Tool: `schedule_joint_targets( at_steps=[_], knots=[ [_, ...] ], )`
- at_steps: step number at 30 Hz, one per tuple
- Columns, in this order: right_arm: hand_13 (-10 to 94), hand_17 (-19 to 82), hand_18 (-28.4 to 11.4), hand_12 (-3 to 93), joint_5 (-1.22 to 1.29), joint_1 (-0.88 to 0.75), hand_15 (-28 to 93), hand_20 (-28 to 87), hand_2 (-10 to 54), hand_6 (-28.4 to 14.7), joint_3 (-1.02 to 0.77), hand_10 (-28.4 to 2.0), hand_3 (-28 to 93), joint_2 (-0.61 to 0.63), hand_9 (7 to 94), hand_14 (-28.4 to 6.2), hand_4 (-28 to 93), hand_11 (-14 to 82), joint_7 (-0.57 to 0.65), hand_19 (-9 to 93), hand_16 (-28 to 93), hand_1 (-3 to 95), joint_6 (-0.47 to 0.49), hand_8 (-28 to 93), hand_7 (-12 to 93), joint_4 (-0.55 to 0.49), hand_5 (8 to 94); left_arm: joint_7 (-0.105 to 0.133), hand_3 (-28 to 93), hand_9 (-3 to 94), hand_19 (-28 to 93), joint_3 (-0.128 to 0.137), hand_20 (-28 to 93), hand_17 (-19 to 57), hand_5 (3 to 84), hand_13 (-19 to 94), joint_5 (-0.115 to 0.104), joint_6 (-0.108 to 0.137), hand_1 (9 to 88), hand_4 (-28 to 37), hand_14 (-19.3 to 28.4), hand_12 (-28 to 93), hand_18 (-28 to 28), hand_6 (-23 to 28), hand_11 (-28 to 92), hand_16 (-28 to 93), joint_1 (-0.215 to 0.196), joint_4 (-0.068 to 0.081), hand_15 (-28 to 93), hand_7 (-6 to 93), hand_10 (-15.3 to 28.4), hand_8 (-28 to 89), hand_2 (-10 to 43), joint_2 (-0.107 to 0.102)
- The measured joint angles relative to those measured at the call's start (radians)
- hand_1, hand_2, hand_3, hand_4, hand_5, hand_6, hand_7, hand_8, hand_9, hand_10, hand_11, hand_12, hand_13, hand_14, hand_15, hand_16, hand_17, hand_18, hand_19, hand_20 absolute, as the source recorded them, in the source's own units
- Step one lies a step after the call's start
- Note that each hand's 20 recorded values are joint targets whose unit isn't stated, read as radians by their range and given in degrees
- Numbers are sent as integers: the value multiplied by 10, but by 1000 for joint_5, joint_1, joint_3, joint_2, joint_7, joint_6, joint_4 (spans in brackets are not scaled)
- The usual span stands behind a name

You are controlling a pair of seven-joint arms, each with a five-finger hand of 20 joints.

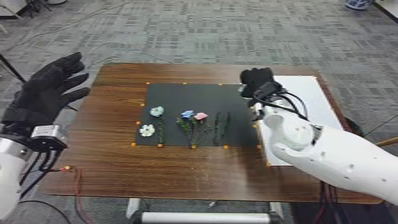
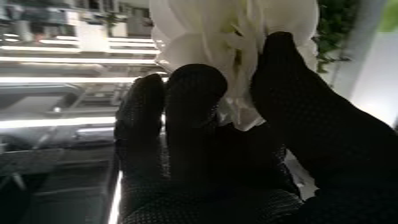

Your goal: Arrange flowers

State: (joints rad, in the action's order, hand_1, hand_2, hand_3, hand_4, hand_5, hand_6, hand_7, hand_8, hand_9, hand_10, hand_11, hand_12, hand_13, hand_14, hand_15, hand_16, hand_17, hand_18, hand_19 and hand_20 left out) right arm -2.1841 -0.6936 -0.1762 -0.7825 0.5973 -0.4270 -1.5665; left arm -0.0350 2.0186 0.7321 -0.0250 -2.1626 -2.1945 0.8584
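Flower (image 2: 191, 45), white-petalled, sits between thumb and fingers of the right hand (image 1: 257, 78).

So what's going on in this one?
A robot is at work arranging flowers. Its right hand pinches a white bloom between fingers and thumb. Its left hand is raised and empty, by the table's left side. On the dark mat lie a blue flower, a pink one and two paler ones.
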Motion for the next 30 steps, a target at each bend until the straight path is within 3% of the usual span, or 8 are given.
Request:
schedule_joint_targets(
  at_steps=[7, 17, 22, 30],
  knots=[
    [656, 315, -179, 485, 0, 67, 643, 469, -95, 23, 71, -68, 879, -96, 753, -32, -275, 304, 1, 787, 478, 535, -1, -43, 569, 24, 672, 0, 670, 154, 376, -6, 92, -115, 201, 57, 0, 2, 241, -283, 114, 205, 202, -2, 165, -36, 1, 1, 396, 192, 81, -97, -41, 4],
    [648, 315, -178, 481, -4, 44, 654, 482, -95, 31, 87, -58, 872, -115, 764, -32, -281, 278, -24, 782, 470, 533, 71, -49, 559, 60, 675, 0, 668, 154, 376, -8, 93, -115, 202, 57, 0, 1, 241, -283, 115, 205, 203, 0, 167, -38, 7, 1, 400, 187, 83, -94, -41, 6],
    [649, 313, -179, 485, -6, 27, 656, 485, -95, 33, 97, -54, 872, -124, 771, -31, -282, 267, -29, 780, 467, 531, 89, -41, 558, 85, 673, 10, 668, 153, 377, -18, 92, -115, 202, 56, -29, 1, 239, -283, 115, 205, 203, 0, 168, -39, 16, 2, 399, 186, 82, -93, -41, 7],
    [645, 310, -178, 491, 11, 28, 652, 489, -95, 41, 139, -48, 867, -131, 775, -29, -282, 233, -31, 776, 473, 525, 84, -15, 536, 82, 667, 15, 671, 153, 377, -24, 91, -116, 201, 55, -31, 1, 237, -283, 116, 203, 203, 1, 168, -40, 31, 2, 400, 183, 83, -89, -42, 7]
  ],
)
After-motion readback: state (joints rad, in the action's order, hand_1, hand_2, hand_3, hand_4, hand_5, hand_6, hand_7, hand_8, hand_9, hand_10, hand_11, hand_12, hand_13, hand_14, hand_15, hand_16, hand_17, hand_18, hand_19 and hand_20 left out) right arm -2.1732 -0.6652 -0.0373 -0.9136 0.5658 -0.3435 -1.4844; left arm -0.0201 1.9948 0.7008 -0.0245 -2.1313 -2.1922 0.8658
